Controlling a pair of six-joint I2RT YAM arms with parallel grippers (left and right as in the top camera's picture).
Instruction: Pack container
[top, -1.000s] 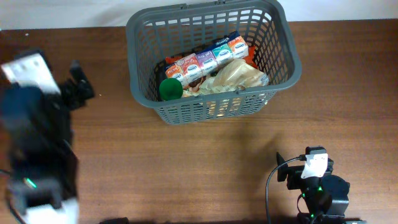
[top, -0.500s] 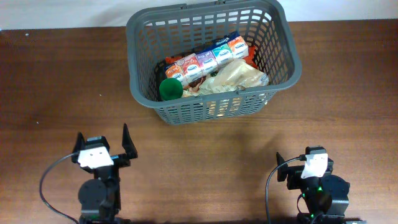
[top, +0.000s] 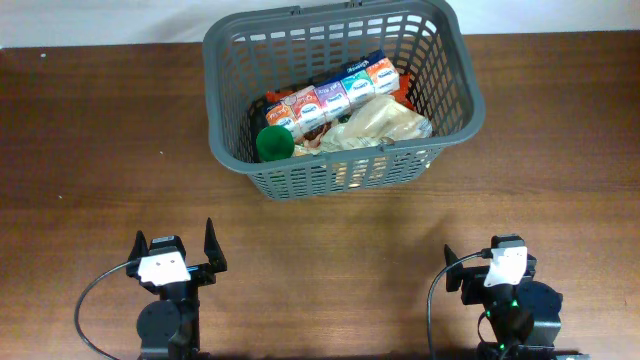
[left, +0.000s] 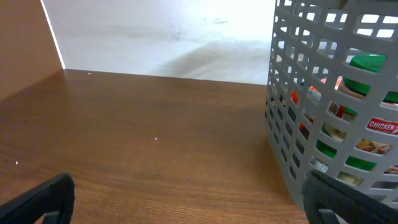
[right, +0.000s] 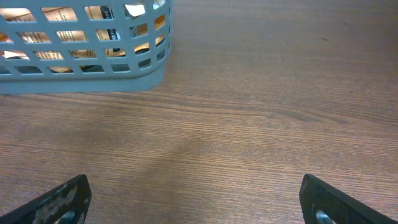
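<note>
The left gripper was held well above the near edge of the table, left of centre, pointing toward the far side. Its 2 fingers were spread wide, with nothing between them. The right gripper was parked the same way at the near right. Its jaws were also wide apart and empty, and its wrist view showed only bare wood between the finger tips.

The basket stood at the far middle of the table, well apart from both grippers. It held a row of 5 small cartons, a green lid and a crinkled clear bag. Through the basket's slots the left wrist view showed a red label reading "CHICKEN". The writing on the cartons was too small to read.

1 second earlier the left arm was a blur over the table's left edge. Half a second earlier it was already down near its present spot, and since then it had shifted slightly right and nearer the table's edge. The right gripper, the basket and its contents had not moved.
</note>
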